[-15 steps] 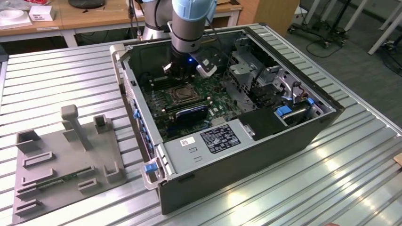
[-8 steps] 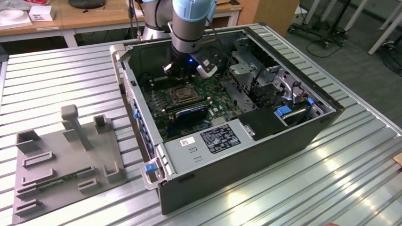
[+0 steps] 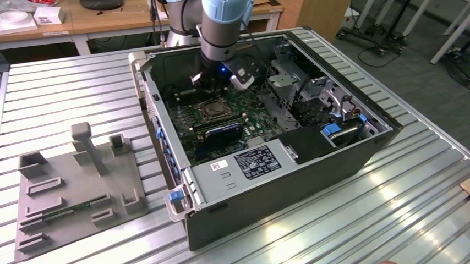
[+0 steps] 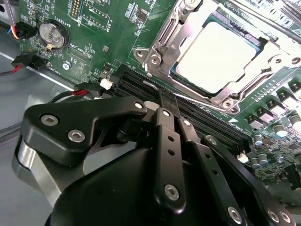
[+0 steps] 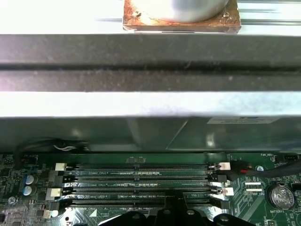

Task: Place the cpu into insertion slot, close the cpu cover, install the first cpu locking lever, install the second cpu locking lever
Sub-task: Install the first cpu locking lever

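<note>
Ribbed metal surface (image 3: 66, 82) carries an open computer case (image 3: 294, 181). Inside, the cpu (image 4: 216, 54) lies in the insertion slot (image 3: 214, 110), framed by the cpu cover (image 4: 162, 44). Just beside it, the claw (image 4: 165, 101) hangs with fingers closed together, gripping nothing.

This is looking like a robot lab or workshop. A robot arm (image 3: 220, 27) is hanging over an open computer (image 3: 294, 176) that is lying on a ribbed metal table (image 3: 411, 187). Wooden desks (image 3: 118, 21) and stands on wheels (image 3: 367, 39) are standing behind it.
</note>
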Tool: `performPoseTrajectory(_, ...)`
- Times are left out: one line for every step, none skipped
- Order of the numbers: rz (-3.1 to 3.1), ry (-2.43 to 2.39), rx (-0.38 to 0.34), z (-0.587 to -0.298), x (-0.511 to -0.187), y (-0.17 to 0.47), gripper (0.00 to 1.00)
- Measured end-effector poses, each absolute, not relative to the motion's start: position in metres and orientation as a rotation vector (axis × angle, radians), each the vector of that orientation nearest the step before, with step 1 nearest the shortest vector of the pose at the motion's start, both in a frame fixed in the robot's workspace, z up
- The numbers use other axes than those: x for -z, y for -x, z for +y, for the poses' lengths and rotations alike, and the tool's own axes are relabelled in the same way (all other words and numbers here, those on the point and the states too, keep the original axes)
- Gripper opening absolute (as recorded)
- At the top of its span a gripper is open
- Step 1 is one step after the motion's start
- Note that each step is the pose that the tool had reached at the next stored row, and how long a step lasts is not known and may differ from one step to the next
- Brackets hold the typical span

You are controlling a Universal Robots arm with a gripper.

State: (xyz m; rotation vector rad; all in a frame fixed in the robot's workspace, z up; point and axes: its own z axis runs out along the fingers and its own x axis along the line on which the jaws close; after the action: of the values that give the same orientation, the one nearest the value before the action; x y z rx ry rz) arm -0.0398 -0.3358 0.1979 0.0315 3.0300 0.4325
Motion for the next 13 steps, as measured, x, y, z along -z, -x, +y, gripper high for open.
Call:
performPoseTrajectory(3.03, -0.032, -0.433, -0.3358, -0.1983, 0.0398, 0.11)
performPoseTrajectory(3.03, -0.031, -0.433, -0.3357, -0.1986, 0.0397, 0.11)
performPoseTrajectory(3.03, -0.031, -0.433, -0.3356, -0.1988, 0.0397, 0.11)
performPoseTrajectory(3.03, -0.032, -0.432, -0.3354, -0.1989, 0.0397, 0.11)
performPoseTrajectory(3.03, -0.032, -0.432, -0.3351, -0.199, 0.0398, 0.11)
performPoseTrajectory(3.03, -0.031, -0.432, -0.3349, -0.199, 0.0397, 0.11)
performPoseTrajectory(3.03, -0.031, -0.432, -0.3348, -0.199, 0.0398, 0.11)
performPoseTrajectory(3.03, -0.032, -0.432, -0.3347, -0.1991, 0.0398, 0.11)
performPoseTrajectory(3.03, -0.032, -0.432, -0.3346, -0.1992, 0.0398, 0.11)
performPoseTrajectory(3.03, -0.032, -0.432, -0.3345, -0.1993, 0.0398, 0.11)
performPoseTrajectory(3.03, -0.033, -0.432, -0.3345, -0.1993, 0.0398, 0.11)
performPoseTrajectory(3.029, -0.037, -0.432, -0.3345, -0.1993, 0.0398, 0.11)
performPoseTrajectory(3.029, -0.045, -0.431, -0.3345, -0.1993, 0.0398, 0.11)
